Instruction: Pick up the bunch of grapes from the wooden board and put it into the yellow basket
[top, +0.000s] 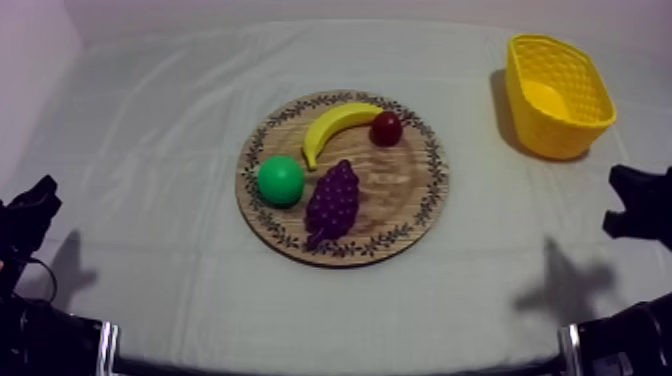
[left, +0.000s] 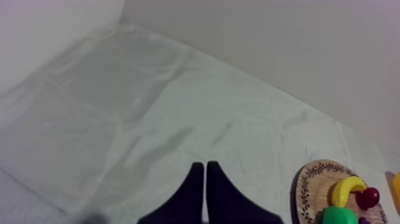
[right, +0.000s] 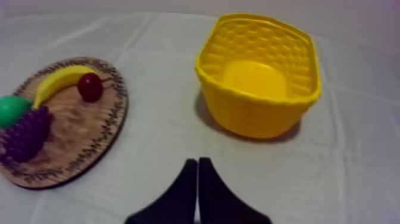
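Starting nearest the camera: left gripper (left: 205, 167) and right gripper (right: 197, 162) both sit well off the board (top: 400, 190), one to each side of it. The left one has its fingers pressed together into a thin wedge with nothing in them, over bare cloth (left: 149, 107), and the board lies farther on past it. The right one is the same deal, fingers flat together, holding nothing, on the near side of the gap between board and basket (right: 256, 113). From above, both are clear of the board and everything on it.

On the board itself, the grapes (top: 332, 200) lie on the near half, just off centre, narrow end pointing at the near rim. Just beside them, on the left arm's side, is a round green fruit (top: 281, 180). Behind those two, the banana (top: 335, 125) curves along the far half of the board, and the small red fruit (top: 386, 128) sits right at the banana's end on the right arm's side. All four are inside the board's patterned rim.

Farthest out is the basket: well apart from the board, beyond it on the right arm's side, standing upright on the cloth with its open top up. So the grapes are on the board, not in the basket.
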